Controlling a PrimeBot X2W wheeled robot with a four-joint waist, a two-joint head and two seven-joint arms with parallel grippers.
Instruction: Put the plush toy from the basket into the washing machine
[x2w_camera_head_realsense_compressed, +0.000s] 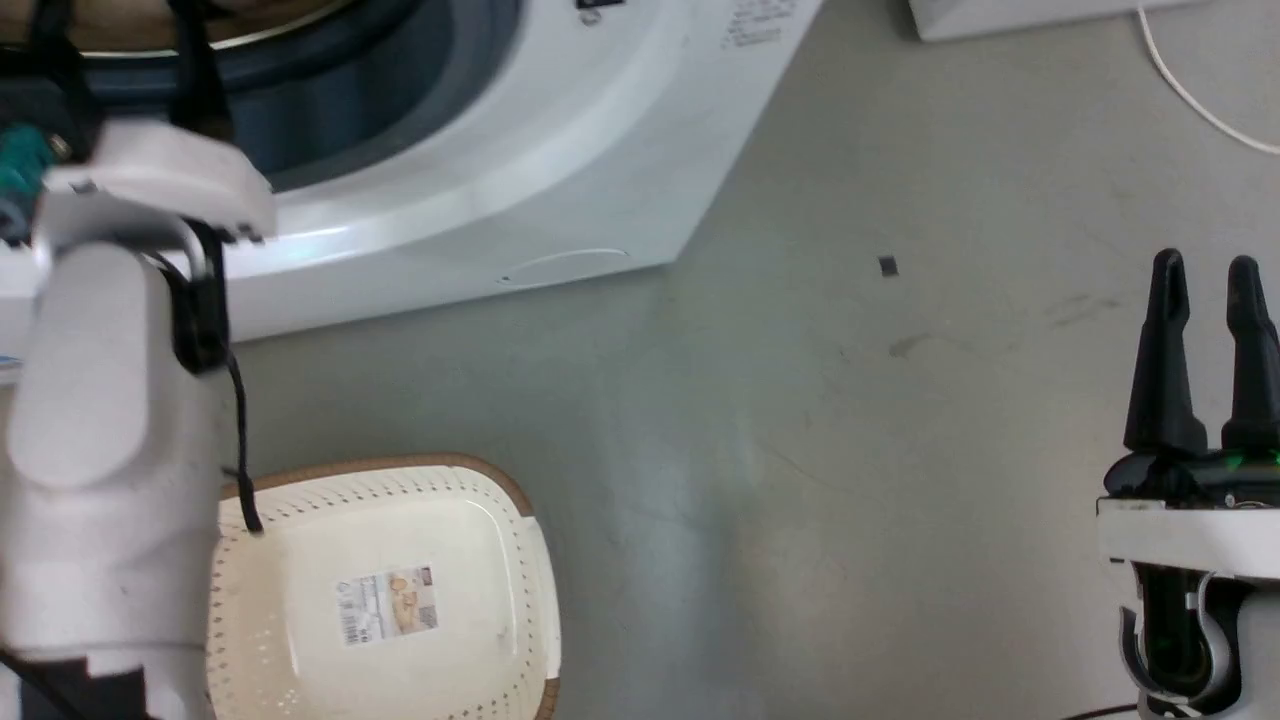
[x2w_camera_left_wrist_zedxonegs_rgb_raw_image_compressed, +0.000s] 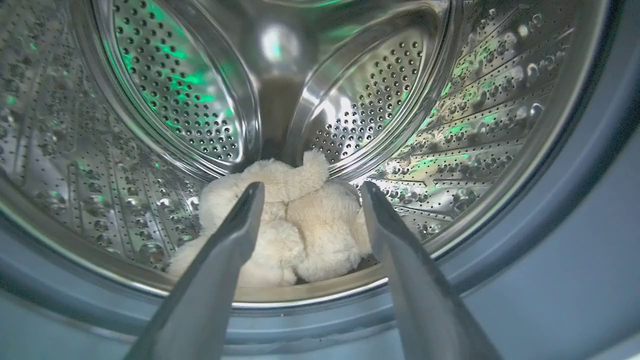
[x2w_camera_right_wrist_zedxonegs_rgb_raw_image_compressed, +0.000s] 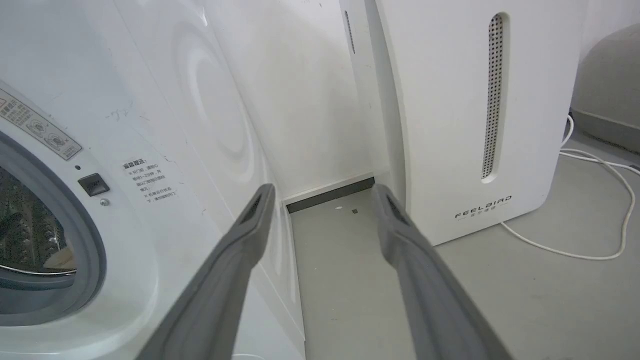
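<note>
The cream plush toy (x2w_camera_left_wrist_zedxonegs_rgb_raw_image_compressed: 290, 225) lies at the bottom of the shiny perforated drum (x2w_camera_left_wrist_zedxonegs_rgb_raw_image_compressed: 475, 100) of the white washing machine (x2w_camera_head_realsense_compressed: 560, 150). My left gripper (x2w_camera_left_wrist_zedxonegs_rgb_raw_image_compressed: 310, 195) stands open at the porthole, its fingers either side of the toy in that view and not touching it. In the head view the left arm (x2w_camera_head_realsense_compressed: 110, 400) reaches up to the machine's opening. The cream basket (x2w_camera_head_realsense_compressed: 400, 520) with the brown rim sits on the floor at the lower left, a sticker label (x2w_camera_head_realsense_compressed: 388, 605) on its bottom. My right gripper (x2w_camera_head_realsense_compressed: 1205, 270) is open over the floor at the right, holding nothing.
A white slanted FEELBIRD appliance (x2w_camera_right_wrist_zedxonegs_rgb_raw_image_compressed: 475, 115) stands right of the washer (x2w_camera_right_wrist_zedxonegs_rgb_raw_image_compressed: 165, 125), with a narrow gap of floor between them. A white cable (x2w_camera_right_wrist_zedxonegs_rgb_raw_image_compressed: 600, 200) loops over the grey floor (x2w_camera_head_realsense_compressed: 800, 450) beside it. A small dark scrap (x2w_camera_head_realsense_compressed: 888, 265) lies on the floor.
</note>
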